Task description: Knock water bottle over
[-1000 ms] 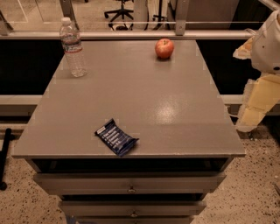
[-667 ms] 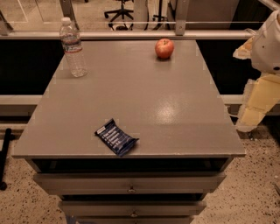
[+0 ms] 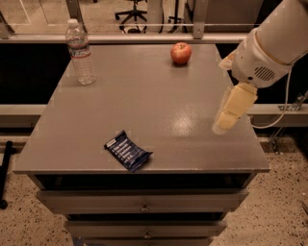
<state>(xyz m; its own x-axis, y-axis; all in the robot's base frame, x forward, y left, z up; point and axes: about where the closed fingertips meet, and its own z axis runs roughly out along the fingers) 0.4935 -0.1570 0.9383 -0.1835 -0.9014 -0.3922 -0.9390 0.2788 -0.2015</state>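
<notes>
The water bottle stands upright and free at the far left corner of the grey table — white cap on top, clear ribbed body, a label band with red and blue around its upper part. Along the same far edge, well to the right of it, a red apple sits on the tabletop, shorter than the bottle and well apart from it. Nearer the front edge, left of centre, a dark blue snack packet lies flat at an angle, with pale print on its face. Under the tabletop we see stacked drawers, each with a small knob in the middle. The gripper hangs over the right side of the table — pale cream, slanting down and to the left, its tip well above the surface near the right edge. It is well apart from the bottle, with most of the table's width between them. It is open. Above it the white arm comes in from the upper right corner, and a thin cable loops off to the right. Beyond the table, an office chair stands on the floor.
</notes>
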